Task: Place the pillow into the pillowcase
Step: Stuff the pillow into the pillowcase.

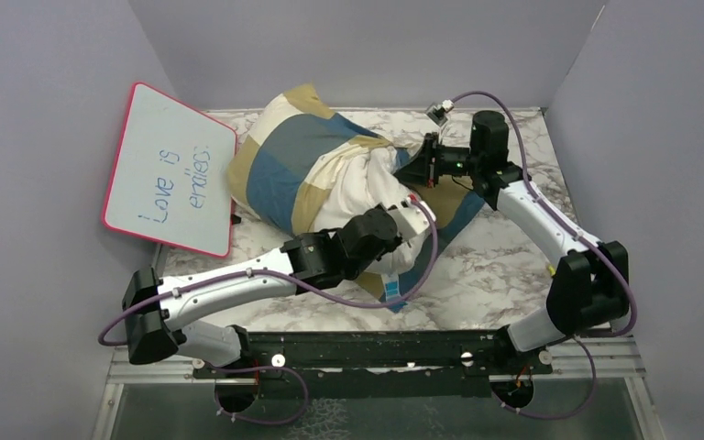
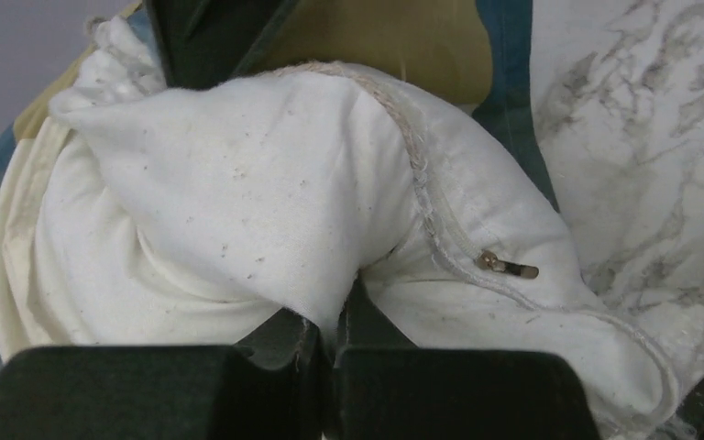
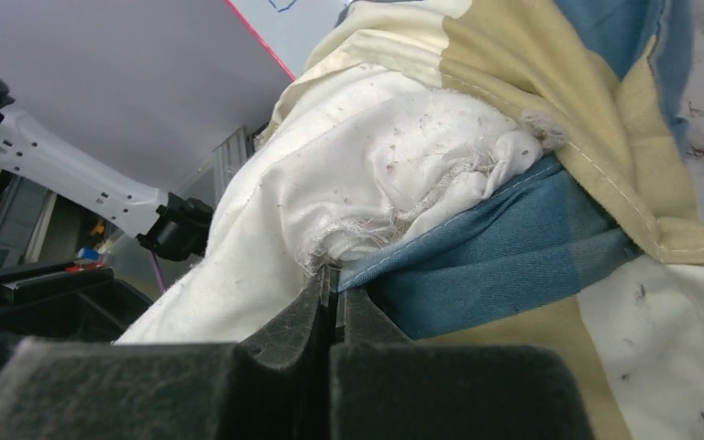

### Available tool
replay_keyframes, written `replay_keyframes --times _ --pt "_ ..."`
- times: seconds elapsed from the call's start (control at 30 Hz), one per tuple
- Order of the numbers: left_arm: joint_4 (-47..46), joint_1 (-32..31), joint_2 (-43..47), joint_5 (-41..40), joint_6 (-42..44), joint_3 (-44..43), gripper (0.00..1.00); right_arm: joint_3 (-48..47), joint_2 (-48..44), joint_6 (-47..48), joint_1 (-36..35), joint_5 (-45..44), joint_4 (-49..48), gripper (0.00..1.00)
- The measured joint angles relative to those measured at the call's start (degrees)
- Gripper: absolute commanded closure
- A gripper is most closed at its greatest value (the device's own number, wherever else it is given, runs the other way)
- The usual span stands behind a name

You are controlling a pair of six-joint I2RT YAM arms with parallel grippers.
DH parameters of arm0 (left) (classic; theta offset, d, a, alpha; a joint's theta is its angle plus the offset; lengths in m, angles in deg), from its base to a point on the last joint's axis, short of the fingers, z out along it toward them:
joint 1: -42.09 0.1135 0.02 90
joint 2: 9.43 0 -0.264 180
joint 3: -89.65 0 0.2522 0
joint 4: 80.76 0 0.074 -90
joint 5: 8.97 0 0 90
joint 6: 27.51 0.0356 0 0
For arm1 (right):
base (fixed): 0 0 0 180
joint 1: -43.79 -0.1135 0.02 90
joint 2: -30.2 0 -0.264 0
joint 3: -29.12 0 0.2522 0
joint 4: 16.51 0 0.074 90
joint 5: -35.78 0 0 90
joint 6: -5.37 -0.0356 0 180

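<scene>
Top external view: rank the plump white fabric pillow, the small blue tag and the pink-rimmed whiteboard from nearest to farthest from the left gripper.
1. Plump white fabric pillow: pinched in the left gripper, mid-table.
2. Small blue tag: a little way off, on the side toward the arm bases.
3. Pink-rimmed whiteboard: farthest, leaning by the left wall.

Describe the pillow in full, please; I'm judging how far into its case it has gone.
The pillow is plump, off-white woven fabric, speckled with lint, with a corded seam and a small metal zipper pull. It lies on the marble table, largely inside the checked pillowcase; one bunched end sticks out toward the arms. The left gripper is shut on a fold of that end; the right gripper pinches the pillowcase rim beside it.
</scene>
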State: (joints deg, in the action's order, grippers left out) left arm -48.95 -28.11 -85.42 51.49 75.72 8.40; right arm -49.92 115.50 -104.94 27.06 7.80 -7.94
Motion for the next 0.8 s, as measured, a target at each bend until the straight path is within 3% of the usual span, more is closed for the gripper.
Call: replay_keyframes --times 0.1,0.23,0.43,0.6,0.8 --pt "-1.05 5.60 -0.81 2.99 -2.01 -0.26 1.00 -4.48 3.98 3.78 -0.22 -1.86 4.87 1.00" --pt "-4.39 20.46 -5.44 12.17 -6.43 -2.16 1.00 -8.57 10.10 8.52 -0.09 -8.72 9.55 1.00" --pt "-11.15 34.21 -12.28 27.89 -14.14 -1.90 1.00 -17.03 17.18 15.85 0.22 -16.70 19.58 1.00" --pt "-15.54 40.41 -17.07 38.45 -18.51 -2.47 1.00 -17.84 18.12 17.99 0.74 -22.23 21.40 0.95" --pt "-22.16 45.29 -22.97 48.11 -22.34 -3.34 1.00 -17.64 18.03 14.88 2.49 -28.50 20.92 0.77"
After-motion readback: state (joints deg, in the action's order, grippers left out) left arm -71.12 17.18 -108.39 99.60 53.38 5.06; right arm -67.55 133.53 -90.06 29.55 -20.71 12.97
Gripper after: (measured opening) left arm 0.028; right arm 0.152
